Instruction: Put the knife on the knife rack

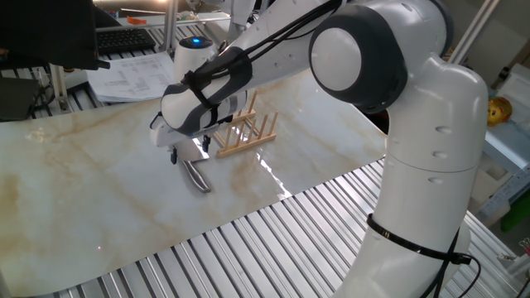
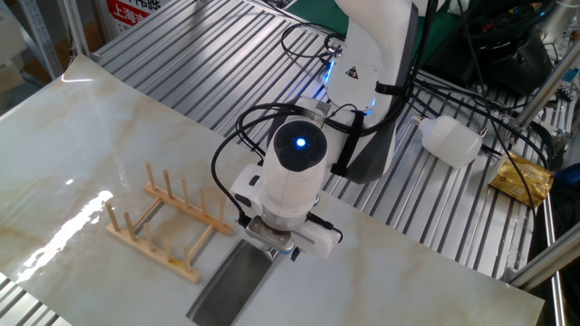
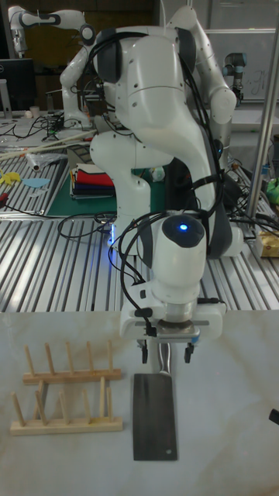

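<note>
The knife [image 3: 153, 415] lies flat on the marble table, its broad steel blade toward the camera in the tall view and its shiny handle [image 3: 164, 358] pointing at the arm. My gripper [image 3: 166, 353] hangs just over the handle, open. Its two dark fingers [image 3: 145, 353] stand apart, one on each side of the handle, and hold nothing. The knife rack [image 3: 66, 391] of light wood stands to the left of the knife, with nothing between its pegs. The one fixed view shows the gripper [image 1: 190, 154], the knife [image 1: 197, 176] and the knife rack [image 1: 245, 135]. In the other fixed view the hand hides the handle above the knife [image 2: 227, 285], with the knife rack [image 2: 163, 226] beside it.
The marble board [image 1: 74, 182] lies on a slatted metal table [image 1: 273, 248]. Papers and a keyboard [image 1: 132, 70] sit beyond the far edge. The robot's base and cables [image 2: 381, 109] stand behind the hand, with a white bottle [image 2: 450, 140] nearby.
</note>
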Controlling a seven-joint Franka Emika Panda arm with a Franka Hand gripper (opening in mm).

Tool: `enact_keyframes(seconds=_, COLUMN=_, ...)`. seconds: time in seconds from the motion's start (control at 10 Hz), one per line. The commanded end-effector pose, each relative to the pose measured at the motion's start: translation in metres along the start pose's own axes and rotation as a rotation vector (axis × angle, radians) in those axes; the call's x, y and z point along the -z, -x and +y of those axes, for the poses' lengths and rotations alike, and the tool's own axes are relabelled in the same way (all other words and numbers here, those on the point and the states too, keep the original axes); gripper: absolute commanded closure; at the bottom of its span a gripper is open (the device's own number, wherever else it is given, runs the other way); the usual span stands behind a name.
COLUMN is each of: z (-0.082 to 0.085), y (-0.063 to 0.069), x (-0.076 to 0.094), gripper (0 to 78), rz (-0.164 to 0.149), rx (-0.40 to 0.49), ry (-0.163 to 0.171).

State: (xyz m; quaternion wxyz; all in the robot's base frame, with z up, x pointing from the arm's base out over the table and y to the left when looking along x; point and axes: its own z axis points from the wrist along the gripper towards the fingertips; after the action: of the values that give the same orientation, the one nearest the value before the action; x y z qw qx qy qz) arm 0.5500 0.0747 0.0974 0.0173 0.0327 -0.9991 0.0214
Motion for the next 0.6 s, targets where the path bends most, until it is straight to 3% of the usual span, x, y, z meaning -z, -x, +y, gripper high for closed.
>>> enact_keyframes(seconds=0.1, z=0.0015, y=-0.0027, x=-0.0057, gripper=0.2, rz=0.001, rx=-0.005, ry=0.003)
enact_keyframes(seconds=0.2, z=0.0027, y=-0.0037, x=-0.0129, gripper=0.2, rz=-0.002, rx=-0.006, ry=0.005)
enact_keyframes(seconds=0.6, z=0.0021, y=-0.0043, x=-0.0151, gripper=0.2, rz=0.016, rx=-0.005, ry=0.009)
